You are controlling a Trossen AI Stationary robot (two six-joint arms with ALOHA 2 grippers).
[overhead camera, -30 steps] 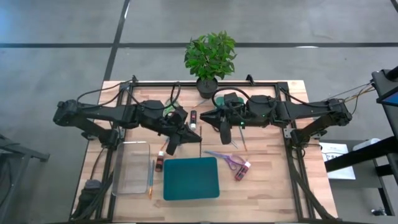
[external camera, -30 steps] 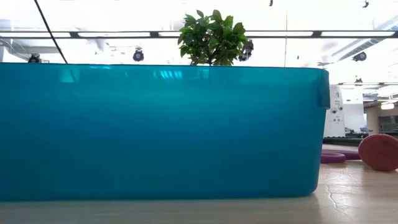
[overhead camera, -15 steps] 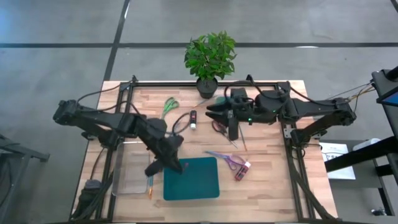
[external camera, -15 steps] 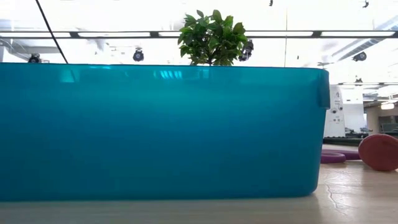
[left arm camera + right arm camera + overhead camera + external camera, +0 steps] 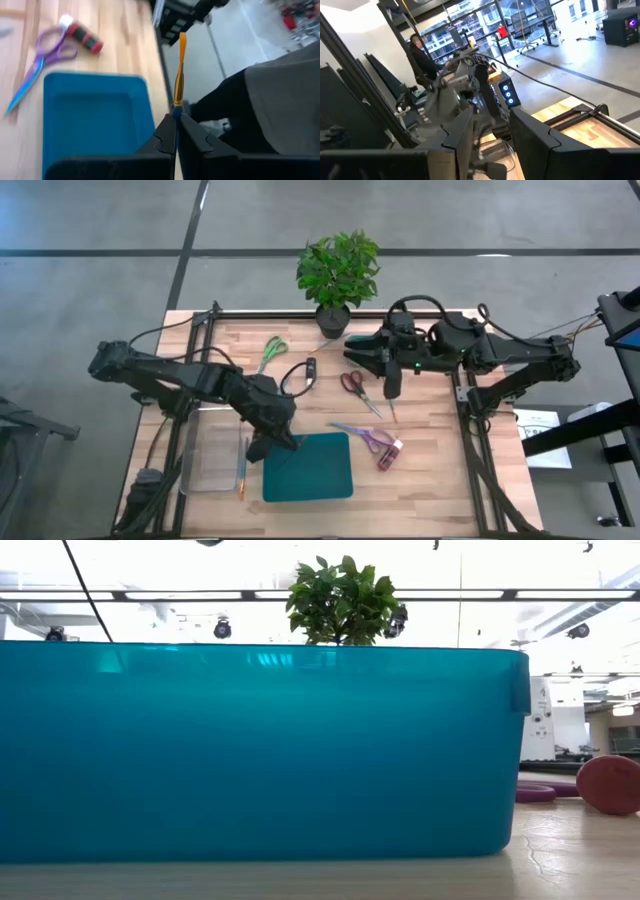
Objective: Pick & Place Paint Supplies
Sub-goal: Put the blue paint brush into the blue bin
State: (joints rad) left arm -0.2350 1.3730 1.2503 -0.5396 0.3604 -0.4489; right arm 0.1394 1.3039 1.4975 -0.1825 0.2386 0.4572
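My left gripper hangs at the left far corner of the teal bin and is shut on a thin brush with orange bristles and a blue handle. My right gripper is open and touches nothing, raised beside the red scissors. A black paint bottle lies mid-table. A dark red bottle lies by the purple scissors. A second brush lies between the bin and the clear tray, and a third lies right of the red scissors. My left gripper pinches the brush between its two fingertips at the blue part just below the gold band. The brush runs on straight ahead in line with the fingers, its orange bristle end farthest from them. It looks lifted clear beside the bin.
Green scissors lie at the far left and a potted plant stands at the far edge. The bin's wall fills the low view. A person shows in the room in the right wrist view.
My left gripper has swung from mid-table toward the near edge and now hangs at the bin's left far corner. My right gripper has drawn back toward the table's right edge, away from the middle.
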